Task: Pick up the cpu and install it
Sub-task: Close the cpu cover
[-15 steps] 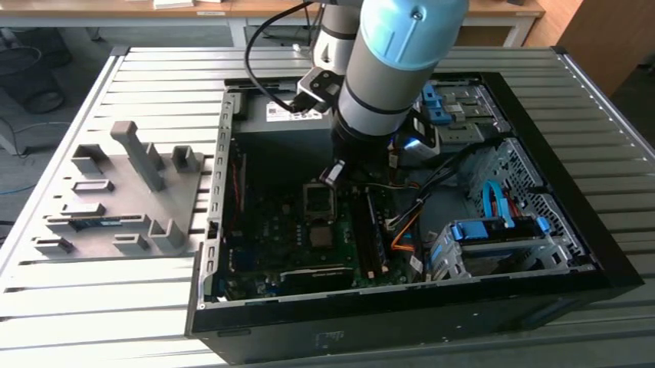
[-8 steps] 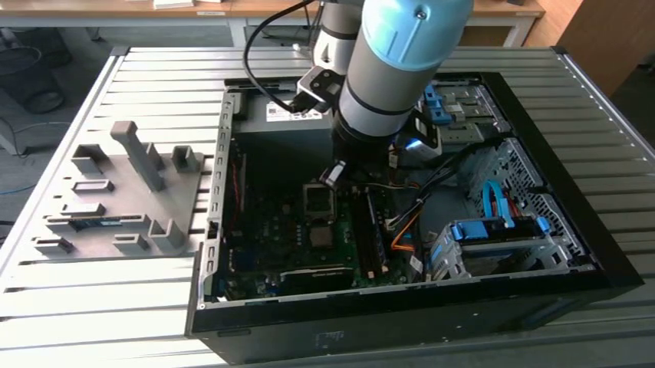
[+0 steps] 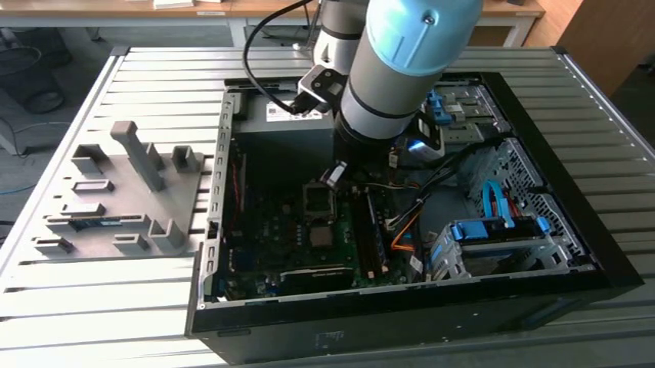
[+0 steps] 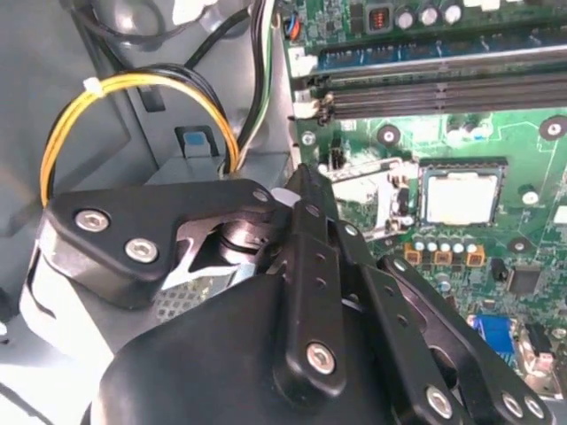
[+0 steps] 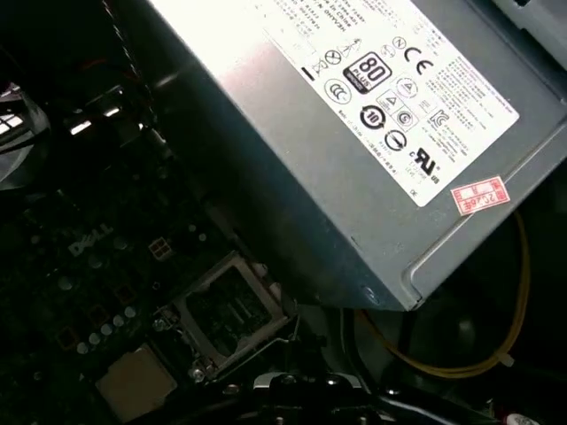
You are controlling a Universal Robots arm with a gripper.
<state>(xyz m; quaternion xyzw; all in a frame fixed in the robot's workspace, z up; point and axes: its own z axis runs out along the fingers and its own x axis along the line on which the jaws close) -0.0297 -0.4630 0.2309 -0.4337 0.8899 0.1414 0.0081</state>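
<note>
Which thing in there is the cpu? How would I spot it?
Look inside the open black computer case, at the green board on its floor. Near the board's middle sits the cpu, lying flat in a square socket beside an opened metal frame. It is the one pale, shiny silver square; the parts around it are green or black.

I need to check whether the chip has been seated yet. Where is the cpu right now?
The cpu sits in its motherboard socket beside the opened retention frame, below the memory slots in the second wrist view.
</note>
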